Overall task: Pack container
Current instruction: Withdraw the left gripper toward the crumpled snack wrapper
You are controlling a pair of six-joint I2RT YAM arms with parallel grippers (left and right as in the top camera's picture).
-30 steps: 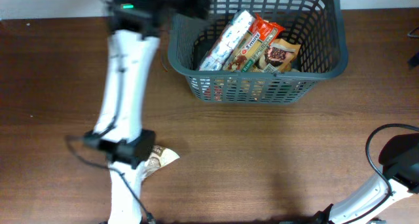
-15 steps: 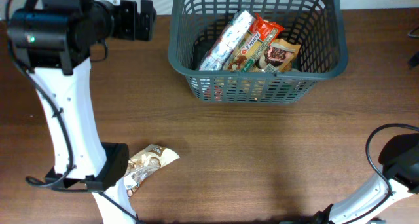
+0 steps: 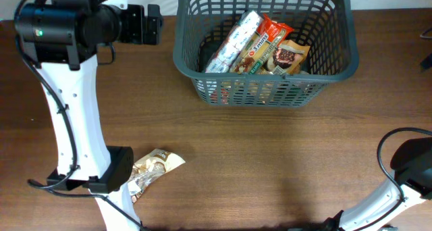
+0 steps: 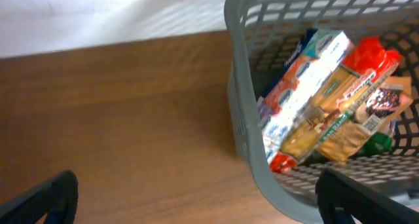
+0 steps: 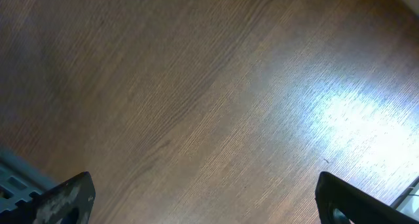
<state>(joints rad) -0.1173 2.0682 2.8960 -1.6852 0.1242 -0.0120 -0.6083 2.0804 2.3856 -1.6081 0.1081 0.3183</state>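
Dark grey slotted container [image 3: 266, 90] — packets [image 3: 260, 45] inside; left gripper [image 4: 203, 201], right gripper [image 5: 213, 198] spread wide.

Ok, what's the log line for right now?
left end effector: open, empty, beside container | right end effector: open, empty, over table | container: holds packets | snack packet: on table

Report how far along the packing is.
Done: several packets lie in the basket. In hand: nothing; the left hand is open beside the basket, the right hand open over bare table. Left: one loose packet lies on the table by the left arm's base.
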